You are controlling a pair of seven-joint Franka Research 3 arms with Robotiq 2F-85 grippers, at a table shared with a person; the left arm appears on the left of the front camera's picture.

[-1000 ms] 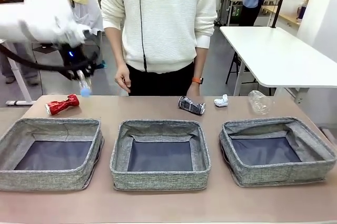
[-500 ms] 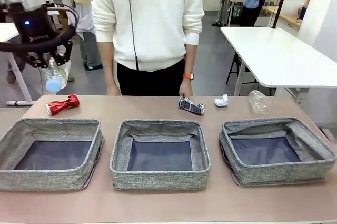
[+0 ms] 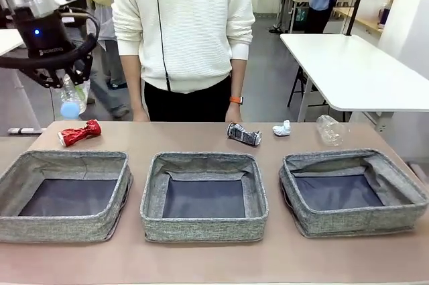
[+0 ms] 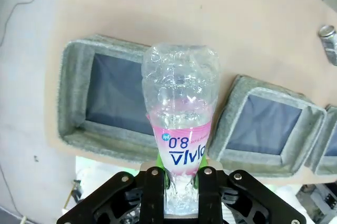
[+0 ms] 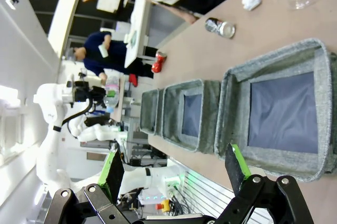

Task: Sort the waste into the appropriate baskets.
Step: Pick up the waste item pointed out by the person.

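The left jaws are clamping the clear bottle (image 3: 72,95) at its labelled end, blue cap pointing down, and holding it high above the left basket. The crushed red can (image 3: 79,133) is lying by the table's far left corner. The black-silver can (image 3: 243,135), the tissue wad (image 3: 282,128) and the crumpled plastic (image 3: 329,129) are sitting along the far edge, right of centre. The left basket (image 3: 67,157), middle basket (image 3: 201,159) and right basket (image 3: 338,159) are lining the near edge. The right jaws are hanging released, green pads (image 5: 112,168) spread wide, off the table's right end.
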